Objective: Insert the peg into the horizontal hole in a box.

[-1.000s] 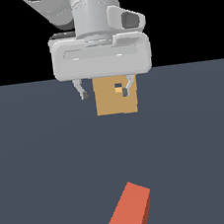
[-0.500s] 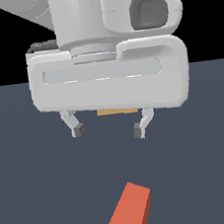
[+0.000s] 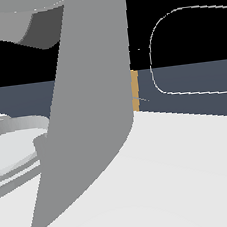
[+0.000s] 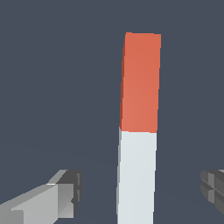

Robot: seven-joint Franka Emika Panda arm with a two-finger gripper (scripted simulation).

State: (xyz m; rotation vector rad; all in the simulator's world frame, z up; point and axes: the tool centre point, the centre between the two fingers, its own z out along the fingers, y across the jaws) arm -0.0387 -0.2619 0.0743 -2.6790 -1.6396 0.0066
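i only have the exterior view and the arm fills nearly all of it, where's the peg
Observer: The wrist view shows the peg lying on the dark floor, between the open fingers of the gripper.
Operator: is it gripped
Observer: No. There is clear floor between the peg and each fingertip.
Operator: what does the peg look like
Observer: It is a long bar, one half orange-red and the other half white, with the white half nearer the gripper.
Operator: can you see the hole
Observer: No. The wrist view shows no box, and in your view only a thin tan strip of the box shows past the arm.
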